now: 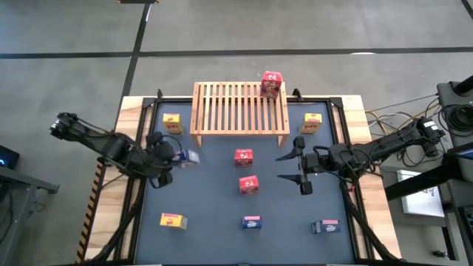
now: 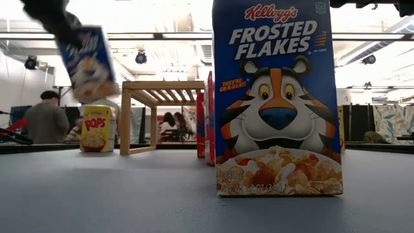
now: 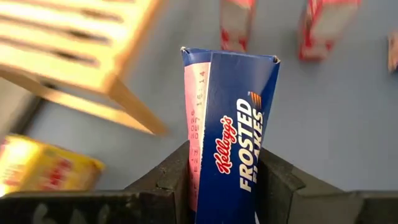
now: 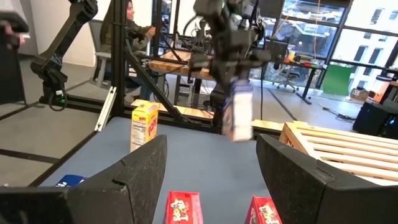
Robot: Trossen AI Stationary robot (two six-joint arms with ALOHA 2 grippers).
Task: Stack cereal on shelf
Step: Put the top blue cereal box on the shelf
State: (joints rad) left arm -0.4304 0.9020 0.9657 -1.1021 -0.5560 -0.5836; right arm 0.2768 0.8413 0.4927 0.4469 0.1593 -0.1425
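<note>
While the high view looked straight down, the left gripper (image 1: 176, 157) held a small blue cardboard cereal box (image 1: 190, 157) above the dark mat, just off the near left leg of the light wooden slatted shelf (image 1: 240, 109). A red cereal box (image 1: 271, 84) stood on the shelf's far right corner. Open mat lay between the two arms, broken only by two red boxes at centre. The right gripper (image 1: 290, 167) waited right of centre, fingers spread and holding nothing.

In the low view, the blue box (image 2: 87, 61) hung tilted above the table.

In the left wrist view, dark fingers (image 3: 171, 180) pinched the blue box (image 3: 229, 124) by its sides.

In the right wrist view, wide-set fingers (image 4: 140, 171) framed two red boxes on the mat.
</note>
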